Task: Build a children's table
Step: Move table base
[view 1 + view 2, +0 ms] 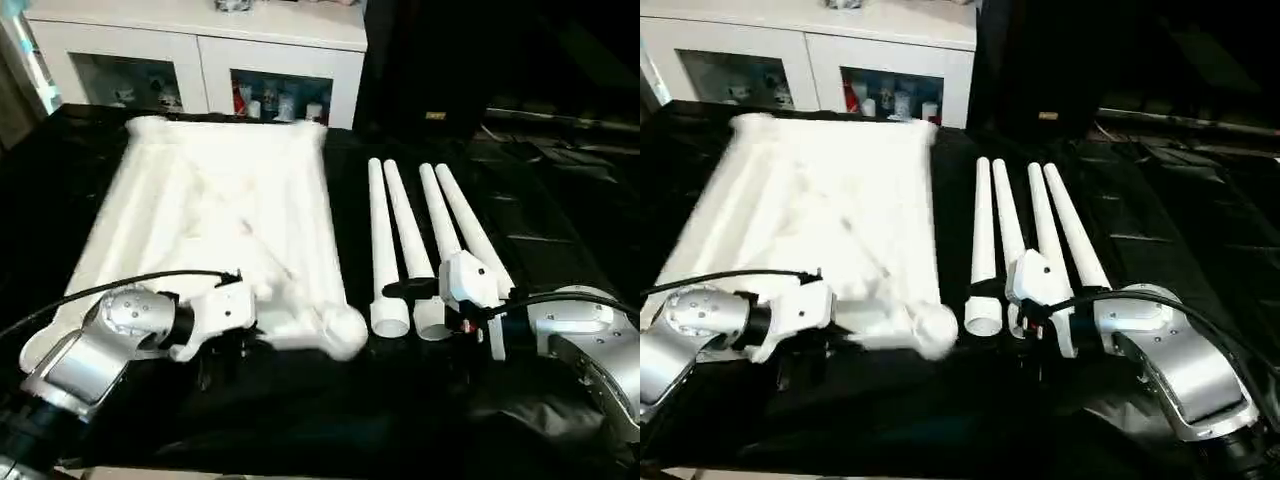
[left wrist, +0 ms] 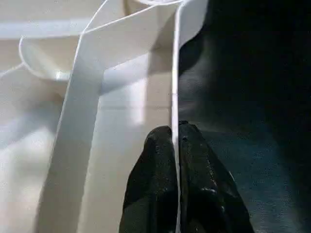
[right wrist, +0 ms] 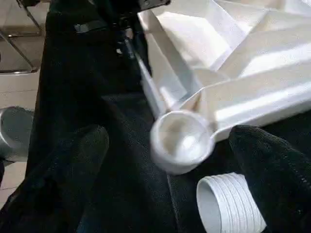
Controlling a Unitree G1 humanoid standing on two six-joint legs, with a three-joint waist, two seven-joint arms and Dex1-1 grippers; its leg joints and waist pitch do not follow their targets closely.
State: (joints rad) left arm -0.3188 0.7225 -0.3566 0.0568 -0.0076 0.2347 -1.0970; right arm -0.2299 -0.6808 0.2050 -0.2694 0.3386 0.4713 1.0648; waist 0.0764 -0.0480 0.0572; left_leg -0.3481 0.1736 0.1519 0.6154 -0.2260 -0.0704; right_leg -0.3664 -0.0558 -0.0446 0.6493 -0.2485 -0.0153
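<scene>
1. Four legs (image 1: 420,240) lie side by side just right of the upside-down tabletop (image 1: 215,225), long axes running away from the robot, threaded ends near.
2. Right gripper (image 3: 167,177) is nearer, fingers spread wide, empty, near the leftmost leg end (image 3: 228,204) and the corner socket (image 3: 181,140).
3. Left gripper (image 2: 176,179) pinches the tabletop's near rim.
4. Both forearms low, reaching forward.
</scene>
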